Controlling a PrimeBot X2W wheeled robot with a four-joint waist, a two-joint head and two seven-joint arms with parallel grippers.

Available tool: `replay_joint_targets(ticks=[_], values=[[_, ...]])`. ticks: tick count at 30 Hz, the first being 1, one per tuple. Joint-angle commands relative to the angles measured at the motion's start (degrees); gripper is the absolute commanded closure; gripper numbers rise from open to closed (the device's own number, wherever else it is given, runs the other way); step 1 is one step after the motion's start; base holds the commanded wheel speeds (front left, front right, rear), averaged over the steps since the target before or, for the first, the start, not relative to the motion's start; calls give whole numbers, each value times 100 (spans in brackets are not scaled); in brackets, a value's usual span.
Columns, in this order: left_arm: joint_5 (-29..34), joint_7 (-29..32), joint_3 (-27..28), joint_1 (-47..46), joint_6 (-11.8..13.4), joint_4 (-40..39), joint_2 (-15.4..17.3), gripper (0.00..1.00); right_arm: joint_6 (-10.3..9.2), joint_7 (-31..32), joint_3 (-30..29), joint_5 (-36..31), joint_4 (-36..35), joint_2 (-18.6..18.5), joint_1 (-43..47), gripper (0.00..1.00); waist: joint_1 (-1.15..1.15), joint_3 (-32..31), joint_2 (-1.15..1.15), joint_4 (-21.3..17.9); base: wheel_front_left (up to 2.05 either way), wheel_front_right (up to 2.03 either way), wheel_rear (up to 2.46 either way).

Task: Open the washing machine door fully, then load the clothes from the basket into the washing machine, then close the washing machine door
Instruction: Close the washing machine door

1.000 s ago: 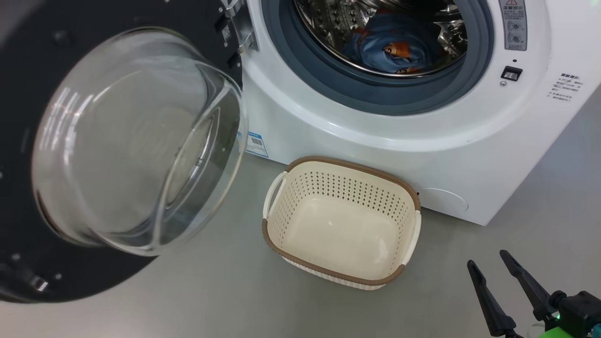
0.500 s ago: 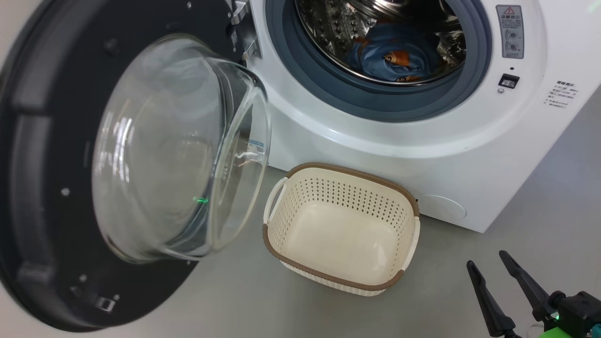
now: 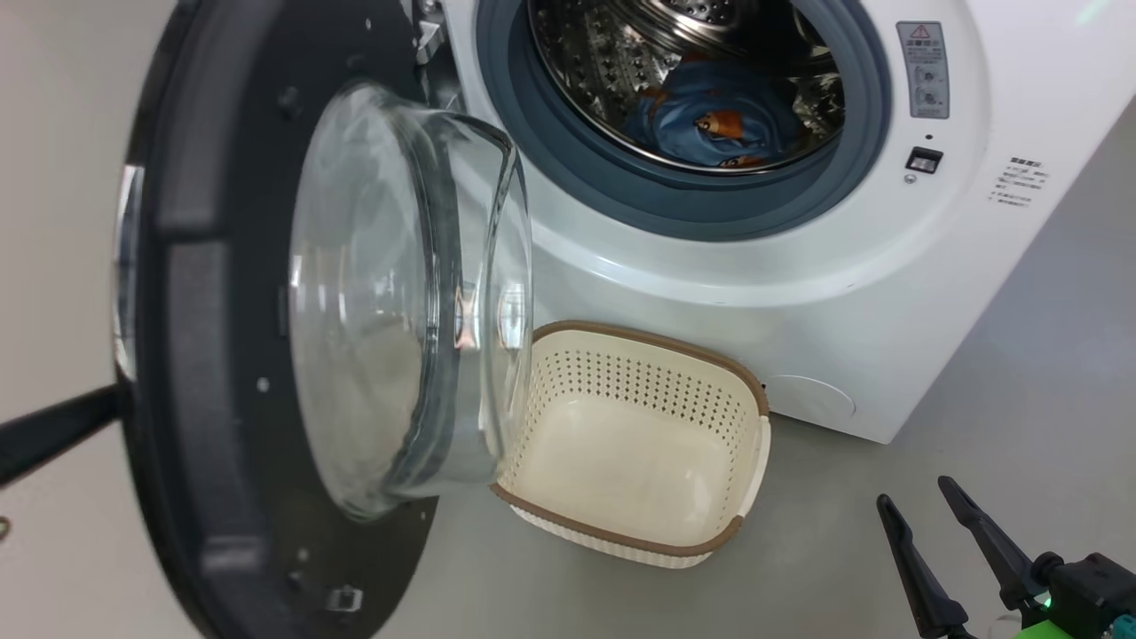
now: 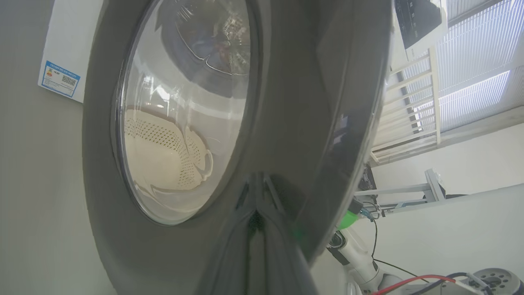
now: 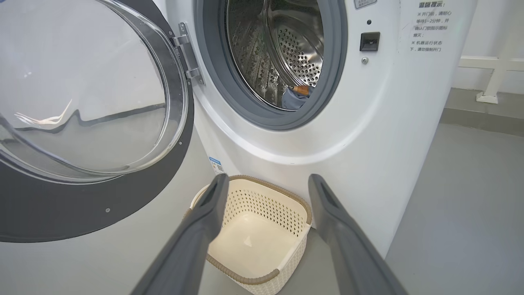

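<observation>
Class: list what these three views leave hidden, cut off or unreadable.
- Head view: the clothes lie partly behind the gasket; count unclear.
- Head view: the washing machine door hides the basket's left end.
- Head view: warning label print too small.

Door [image 3: 195, 355] half-open, clothes [image 3: 710, 115] in drum [image 3: 603, 62], basket [image 3: 648, 342] below

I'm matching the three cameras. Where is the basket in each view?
Head view: basket lower centre, its left end behind the door.
Left wrist view: left of centre, seen through the door's glass.
Right wrist view: bottom centre, between the fingers of the right gripper.
Shared landmark: the door.
</observation>
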Motion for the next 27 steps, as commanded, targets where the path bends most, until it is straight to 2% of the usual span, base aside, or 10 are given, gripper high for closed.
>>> replay_joint_targets(ticks=[1, 14, 27], values=[[-35, 56, 132, -117, -17, -314, 188, 100, 16, -27, 86, -65, -114, -53, -59, 0, 0, -16, 0, -86, 0, 0, 0], [247, -85, -663, -527, -17, -760, -294, 100, 16, -27, 53, -59, -109, -27, -109, 0, 0, 1, 0, -578, 0, 0, 0], [808, -801, -1397, -1248, -17, -568, -756, 100, 16, -27, 30, -70, -141, 24, -245, 0, 0, 176, 0, -1202, 0, 0, 0]])
